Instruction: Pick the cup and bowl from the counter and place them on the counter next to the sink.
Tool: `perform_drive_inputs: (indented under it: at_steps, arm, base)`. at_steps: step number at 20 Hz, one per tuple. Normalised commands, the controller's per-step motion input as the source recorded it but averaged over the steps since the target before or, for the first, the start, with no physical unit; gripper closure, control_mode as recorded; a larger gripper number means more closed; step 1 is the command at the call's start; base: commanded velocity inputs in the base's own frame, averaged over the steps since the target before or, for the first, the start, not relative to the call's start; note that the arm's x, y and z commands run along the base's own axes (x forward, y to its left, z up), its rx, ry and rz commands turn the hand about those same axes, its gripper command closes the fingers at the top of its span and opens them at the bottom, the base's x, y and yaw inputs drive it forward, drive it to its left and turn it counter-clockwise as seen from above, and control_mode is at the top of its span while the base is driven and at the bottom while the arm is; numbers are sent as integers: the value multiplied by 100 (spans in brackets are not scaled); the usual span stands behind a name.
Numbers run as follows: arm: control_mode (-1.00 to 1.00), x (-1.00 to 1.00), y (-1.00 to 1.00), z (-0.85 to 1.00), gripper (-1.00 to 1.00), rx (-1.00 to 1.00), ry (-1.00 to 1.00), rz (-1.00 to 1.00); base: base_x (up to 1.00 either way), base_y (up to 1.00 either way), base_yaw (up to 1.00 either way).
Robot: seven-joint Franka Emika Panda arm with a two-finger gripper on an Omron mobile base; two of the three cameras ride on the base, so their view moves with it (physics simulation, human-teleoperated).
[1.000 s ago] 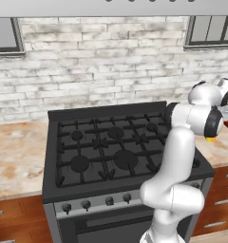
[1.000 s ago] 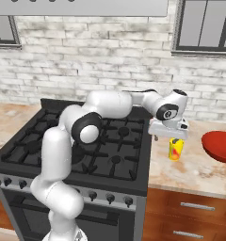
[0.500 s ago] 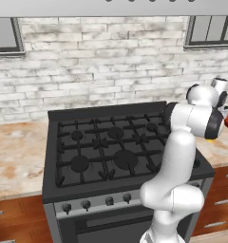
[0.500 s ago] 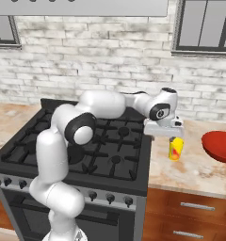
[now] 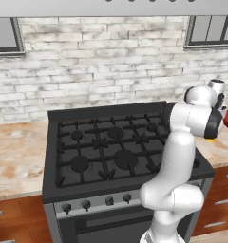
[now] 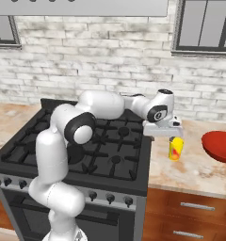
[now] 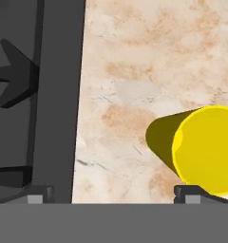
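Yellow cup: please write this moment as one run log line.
phase: approach | tool: open, above yellow cup | cup: upright on counter | red bowl: on counter, untouched

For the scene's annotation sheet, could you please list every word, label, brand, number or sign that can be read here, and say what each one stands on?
No readable text in any view.
The yellow cup carries a red and orange patch, but no letters can be made out.
The stove knobs and front panel show no markings.
The red bowl and the counter are plain.
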Motion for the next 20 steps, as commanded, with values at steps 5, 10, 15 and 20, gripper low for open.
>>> perform_drive_inputs:
  at_steps: [5, 10, 15, 20]
  arm:
    - [-100, 14, -20, 15, -100, 0, 0, 0]
    - [-100, -3, -30, 9, -100, 0, 0, 0]
    - [-100, -5, -11, -2, -100, 1, 0, 0]
    - [-100, 1, 0, -11, -100, 0, 0, 0]
  base:
    - [0, 0, 0]
    - [0, 0, 0]
    - [0, 0, 0]
    - [0, 0, 0]
